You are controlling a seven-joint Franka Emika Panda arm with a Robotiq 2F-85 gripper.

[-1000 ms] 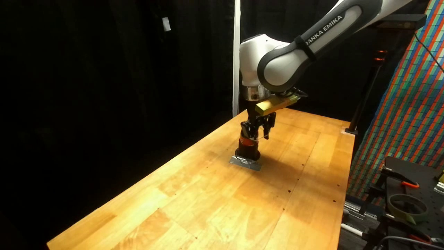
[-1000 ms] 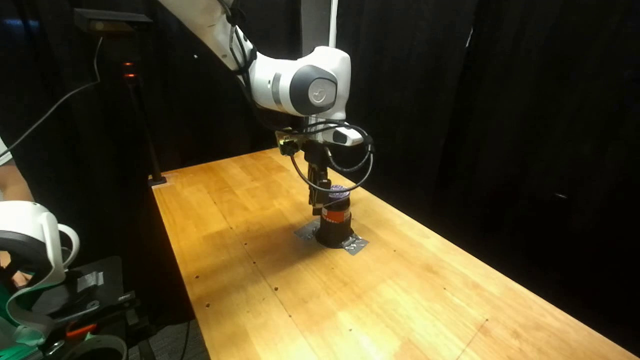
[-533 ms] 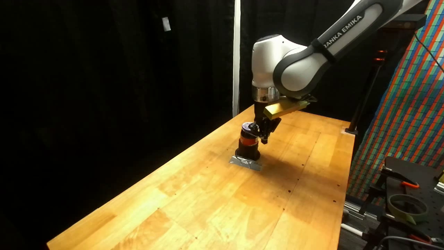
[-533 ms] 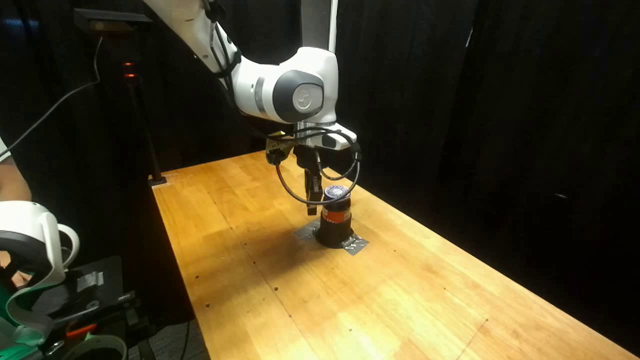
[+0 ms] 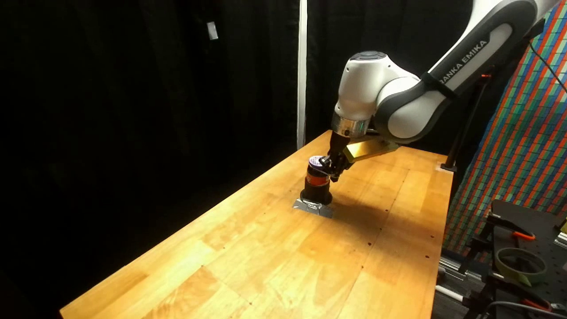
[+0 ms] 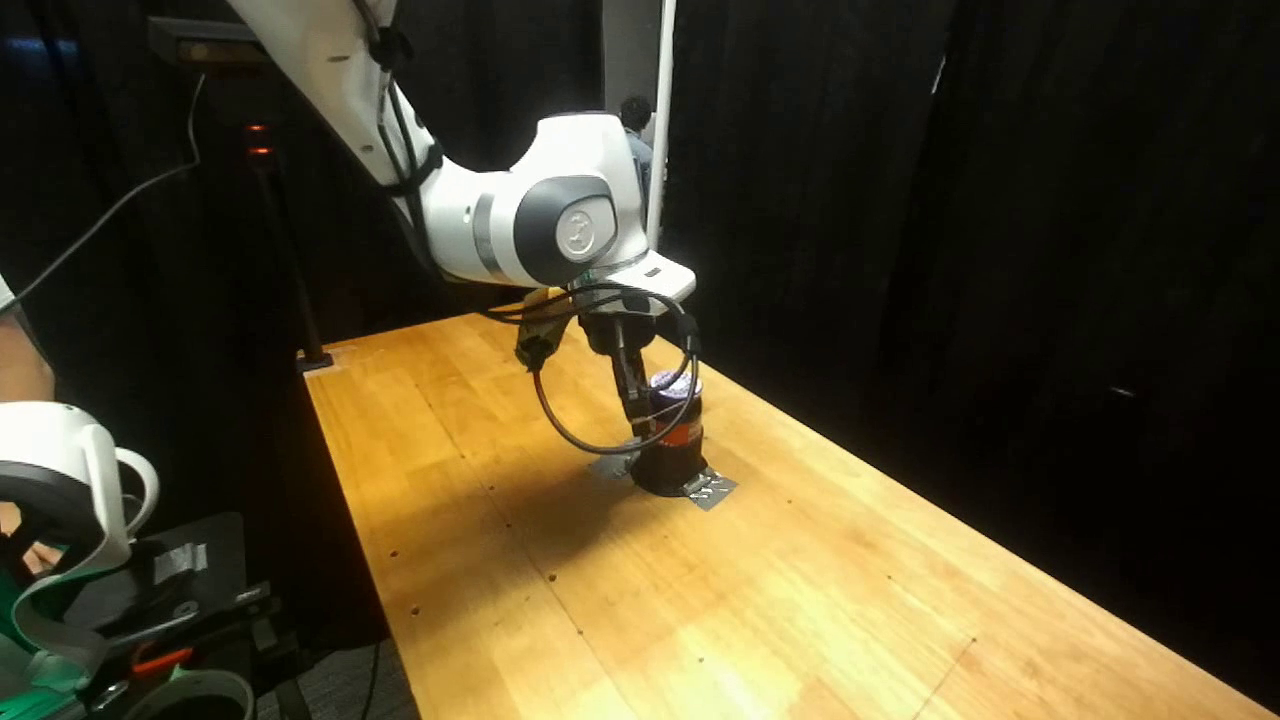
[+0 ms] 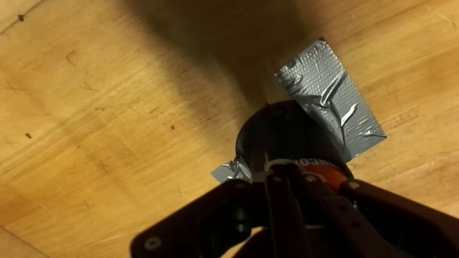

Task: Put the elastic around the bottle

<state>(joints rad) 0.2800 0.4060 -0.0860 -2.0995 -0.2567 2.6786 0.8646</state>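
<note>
The dark bottle stands upright on the wooden table, grey tape (two wrinkled pieces) at its base. Just beside the bottle's upper part, the tilted gripper, fingers pressed together, pinches the pale elastic, which stretches to the bottle.

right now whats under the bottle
The bottle stands on the wooden table, with silver tape on two sides of it. The spot directly beneath is covered, so anything there cannot be seen.

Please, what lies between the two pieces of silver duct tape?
The orange-labelled dark bottle stands there, in an exterior view and the wrist view.
</note>
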